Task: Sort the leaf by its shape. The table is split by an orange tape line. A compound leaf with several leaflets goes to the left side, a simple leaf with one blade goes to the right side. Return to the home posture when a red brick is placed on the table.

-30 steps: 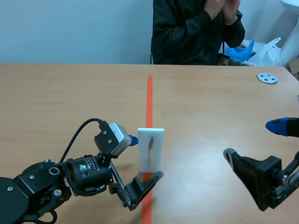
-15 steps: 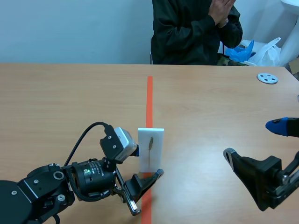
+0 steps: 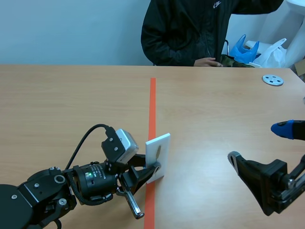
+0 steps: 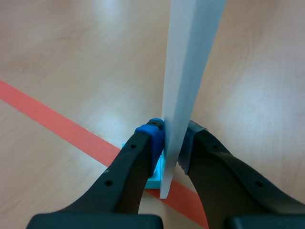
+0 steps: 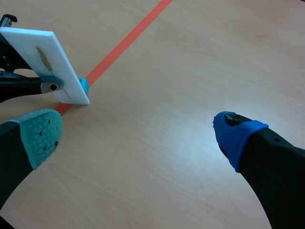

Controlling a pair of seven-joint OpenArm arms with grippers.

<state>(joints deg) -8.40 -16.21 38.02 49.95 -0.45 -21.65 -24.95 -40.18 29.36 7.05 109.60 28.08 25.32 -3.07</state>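
The left claw [image 3: 153, 168] is clamping the near edge of a white card [image 3: 159, 148], with its pads pressing both faces. It is holding the card tilted over the orange tape line [image 3: 152, 102], at the near middle of the bench [image 3: 71, 105]. The right claw [image 5: 138, 131] is hanging wide apart at the near right, gripping nothing. The leaf [image 3: 157, 153] on the card is showing one narrow blade, so it probably belongs on the right. Carrying the card steadily and laying it flat well past the tape would be doing this step cleanly.
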